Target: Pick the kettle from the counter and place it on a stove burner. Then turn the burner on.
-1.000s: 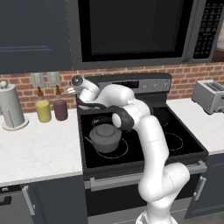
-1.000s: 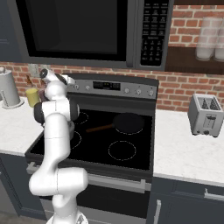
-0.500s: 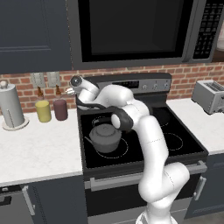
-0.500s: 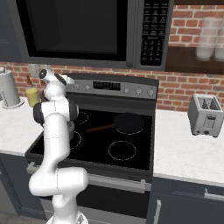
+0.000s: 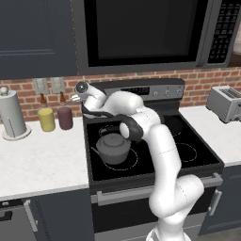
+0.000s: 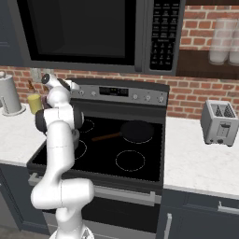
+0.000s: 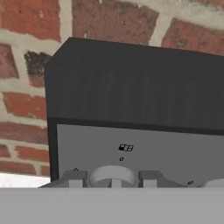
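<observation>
1. The gripper (image 7: 112, 178) is up at the left end of the stove's control panel (image 7: 144, 151), its two fingers (image 7: 72, 178) standing either side of a round grey knob (image 7: 112, 176), one close on each flank.
2. Whether the fingers actually press on the knob cannot be told.
3. The kettle (image 5: 113, 148) sits well below and in front of the gripper, on the front left burner (image 5: 114, 155) of the black cooktop (image 5: 150, 141).
4. A frying pan (image 6: 135, 130) lies on the back of the cooktop, off to the gripper's right.
5. Brick wall (image 7: 113, 22) rises behind the panel.
6. Beyond the gripper's left, two jars (image 5: 47, 118) stand on the white counter (image 5: 42, 160).
</observation>
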